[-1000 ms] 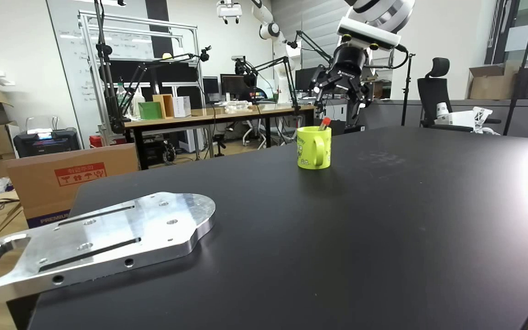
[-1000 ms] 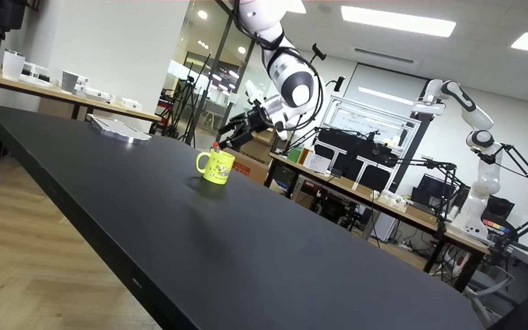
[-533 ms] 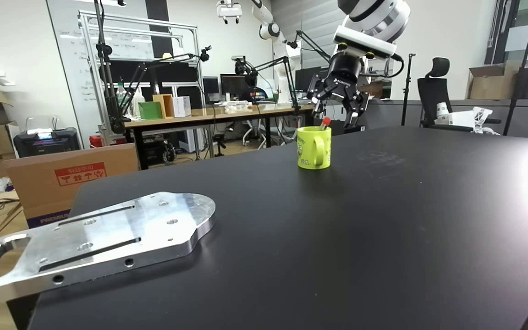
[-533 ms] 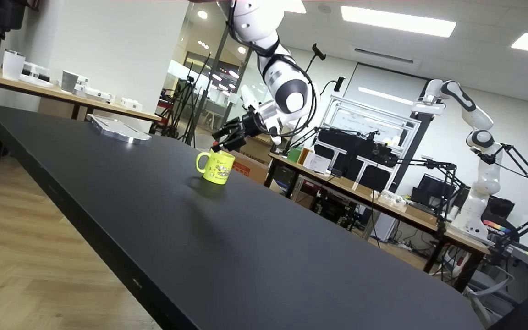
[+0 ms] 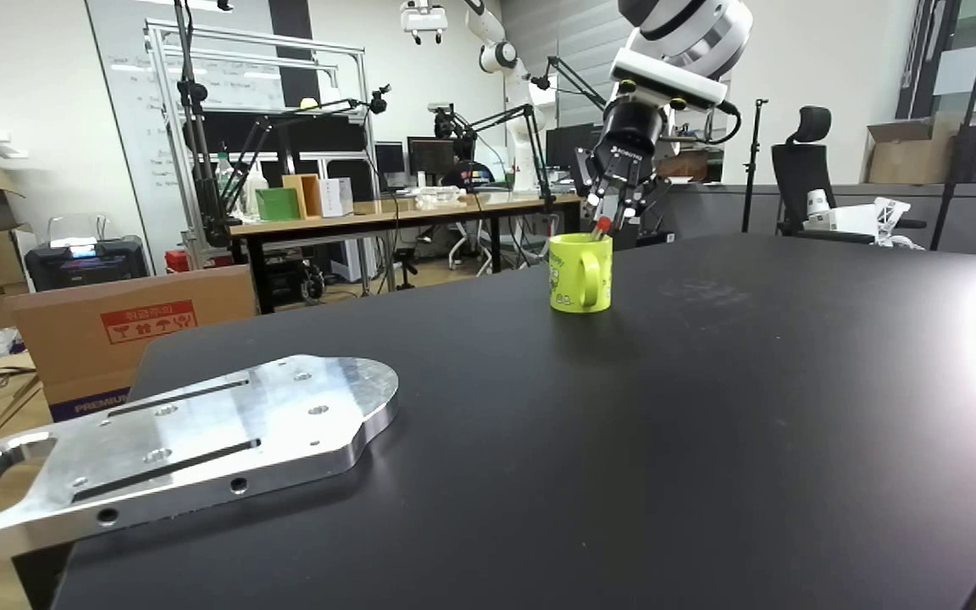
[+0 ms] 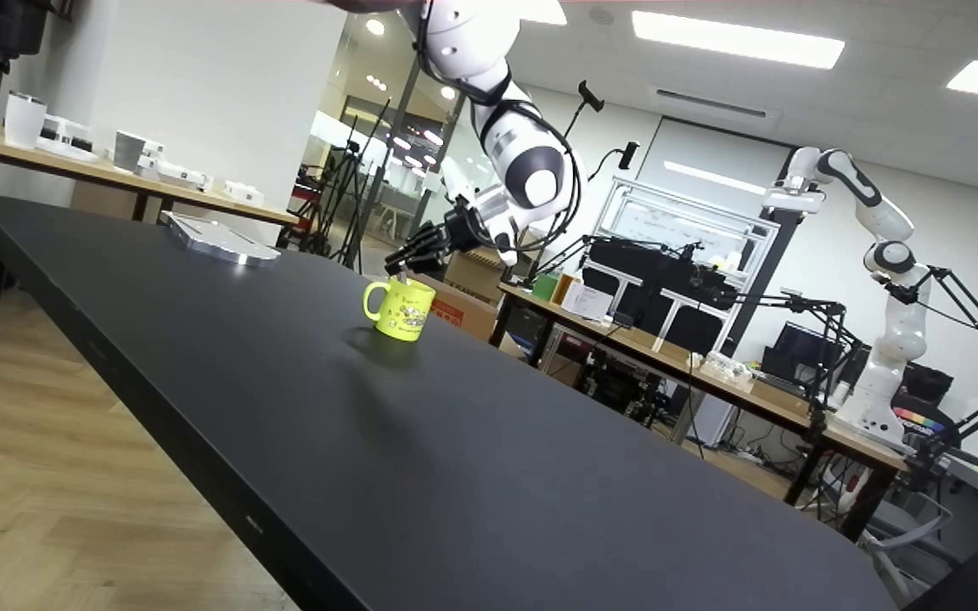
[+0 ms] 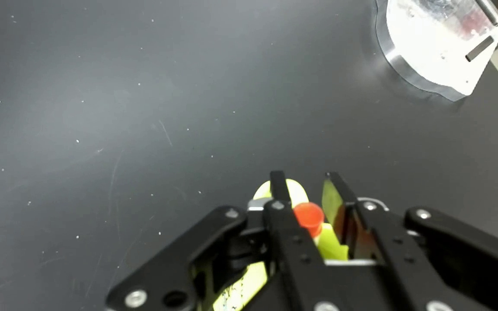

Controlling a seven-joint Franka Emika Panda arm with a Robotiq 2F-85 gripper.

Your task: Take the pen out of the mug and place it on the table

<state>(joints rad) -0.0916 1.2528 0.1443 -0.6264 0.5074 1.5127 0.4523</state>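
Toward the left of an exterior view, a brown box (image 5: 149, 360) with a red label shows past the edge of the black table (image 5: 581, 474). Nearer lies a metal plate (image 5: 225, 419), flat, slotted face up, its left end reaching beyond that edge. Farther right, behind the table, runs a desk (image 5: 374, 210). Next comes the yellow-green mug (image 5: 568, 275), upright on the table and well apart from the plate; in it stands the pen (image 5: 602, 226), leaning right, its red end above the rim. Just over the mug's right side hangs the gripper (image 7: 305, 183), slanting down to the left. Seen from the wrist, its fingers (image 7: 290, 235) stand narrow, one on each side of the red end, with a gap showing between that end and the finger on the right of the view; whether the finger on the left touches it, I cannot tell. Above and to the right rises the white arm (image 5: 708, 38), and beyond it, well apart from the mug, stands a black chair (image 5: 797, 169).
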